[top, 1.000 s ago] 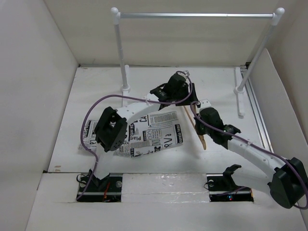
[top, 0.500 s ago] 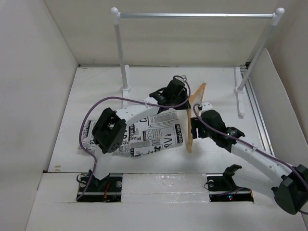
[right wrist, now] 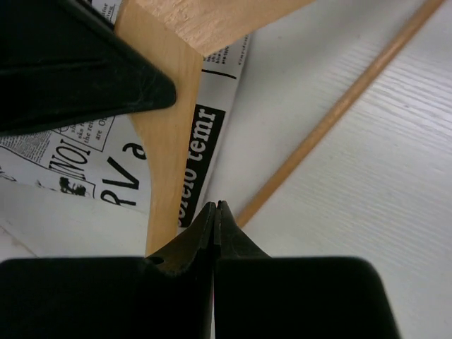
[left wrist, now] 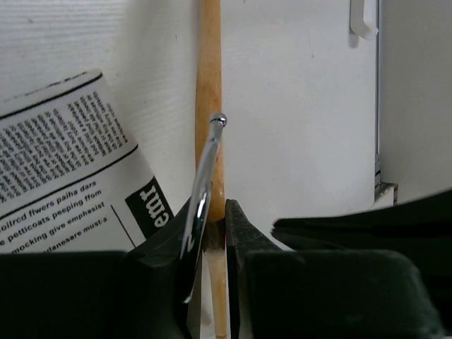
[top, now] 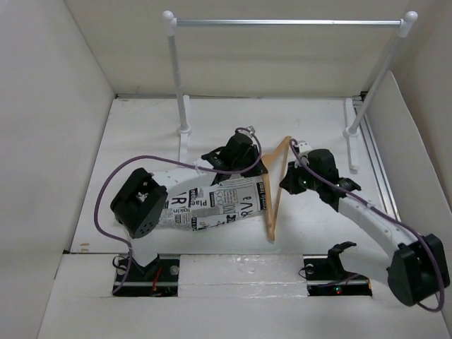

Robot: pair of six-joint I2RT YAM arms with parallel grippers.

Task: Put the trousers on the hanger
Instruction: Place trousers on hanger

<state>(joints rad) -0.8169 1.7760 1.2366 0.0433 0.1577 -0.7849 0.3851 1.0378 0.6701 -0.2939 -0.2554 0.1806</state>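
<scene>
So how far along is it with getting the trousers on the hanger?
Early on. Done: the left gripper is shut on the hanger near its hook. In hand: the right gripper, shut, sits beside the hanger's arm. Left: the trousers lie on the table, none of them over the hanger.

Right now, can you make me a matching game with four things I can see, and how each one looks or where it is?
Things:
1. trousers
2. hanger
3. silver rail
4. left gripper

Descriptions:
A. up high at the far end
B. shut on the hanger
C. lying flat, covered in newspaper print
D. light tan wood, shaped like a triangle

Pairs: 1-C, 2-D, 3-A, 4-B
</scene>
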